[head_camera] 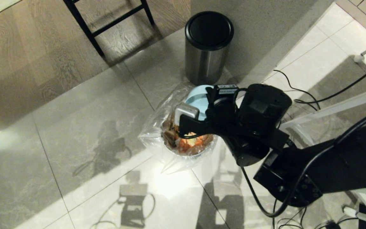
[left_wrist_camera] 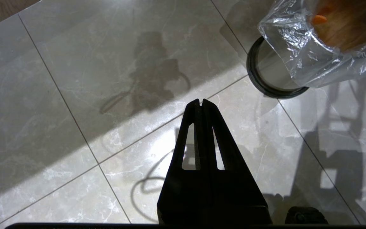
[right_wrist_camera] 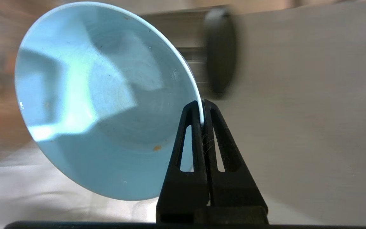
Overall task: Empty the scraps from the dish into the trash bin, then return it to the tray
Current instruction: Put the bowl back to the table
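Note:
My right gripper (head_camera: 210, 101) is shut on the rim of the dish (head_camera: 198, 99), a pale-blue bowl. It holds the dish tipped on edge above the trash bin (head_camera: 202, 153). That bin is a small steel one with a clear bag (head_camera: 152, 133) round its rim. Scraps (head_camera: 191, 143), orange and brownish, lie inside the bag. In the right wrist view the dish (right_wrist_camera: 100, 105) is almost bare, with one orange speck (right_wrist_camera: 157, 148), and the gripper (right_wrist_camera: 202, 106) pinches its edge. The left gripper (left_wrist_camera: 201, 103) hangs shut and empty over the floor tiles, beside the trash bin (left_wrist_camera: 265, 86). The tray is out of view.
A taller steel bin with a black domed lid (head_camera: 208, 47) stands just behind the trash bin, against a grey wall. A black chair frame (head_camera: 106, 27) is at the back left. Cables (head_camera: 297, 92) and white frame legs (head_camera: 338, 106) lie to the right.

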You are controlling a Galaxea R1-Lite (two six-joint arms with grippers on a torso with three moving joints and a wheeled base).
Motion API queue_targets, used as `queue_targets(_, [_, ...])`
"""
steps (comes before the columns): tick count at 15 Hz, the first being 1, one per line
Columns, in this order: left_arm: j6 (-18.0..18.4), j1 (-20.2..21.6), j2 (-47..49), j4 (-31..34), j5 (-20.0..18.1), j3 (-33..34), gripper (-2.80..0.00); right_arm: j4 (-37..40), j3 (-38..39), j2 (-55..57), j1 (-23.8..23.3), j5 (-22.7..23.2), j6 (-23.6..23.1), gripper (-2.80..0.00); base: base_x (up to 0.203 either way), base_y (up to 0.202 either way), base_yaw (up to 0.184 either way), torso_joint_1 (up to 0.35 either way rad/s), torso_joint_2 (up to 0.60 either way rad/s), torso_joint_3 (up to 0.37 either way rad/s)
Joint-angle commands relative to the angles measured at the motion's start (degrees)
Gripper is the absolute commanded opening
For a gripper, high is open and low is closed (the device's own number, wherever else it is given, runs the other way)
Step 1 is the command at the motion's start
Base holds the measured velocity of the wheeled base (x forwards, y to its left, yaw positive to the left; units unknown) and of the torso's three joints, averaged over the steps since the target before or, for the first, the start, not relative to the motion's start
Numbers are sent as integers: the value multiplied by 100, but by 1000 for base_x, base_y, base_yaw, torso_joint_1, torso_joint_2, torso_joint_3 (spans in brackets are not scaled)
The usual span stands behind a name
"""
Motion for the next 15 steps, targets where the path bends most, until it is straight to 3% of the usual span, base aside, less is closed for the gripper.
queue_targets(1, [-3, 0, 6, -1, 3, 0, -280, 738, -86, 3, -37, -15, 1028, -280, 0, 0, 0, 0, 0, 0])
queue_targets(5, [-3, 0, 6, -1, 3, 0, -280, 2409, -136, -5, -87, 5, 3710, -280, 0, 0, 0, 0, 0, 0])
queue_targets(7, [-3, 0, -1, -1, 3, 0, -280, 2958, -84, -21, -194, 7, 4703, -280, 0, 0, 0, 0, 0, 0])
queue_targets(10, [-3, 0, 6, -1, 3, 0, -280, 3147, 111, -10, -476, 13, 5565, -280, 0, 0, 0, 0, 0, 0])
queue_targets(15, [-3, 0, 6, -1, 3, 0, -280, 3299, 226, -16, -607, 26, 6500, -280, 0, 0, 0, 0, 0, 0])
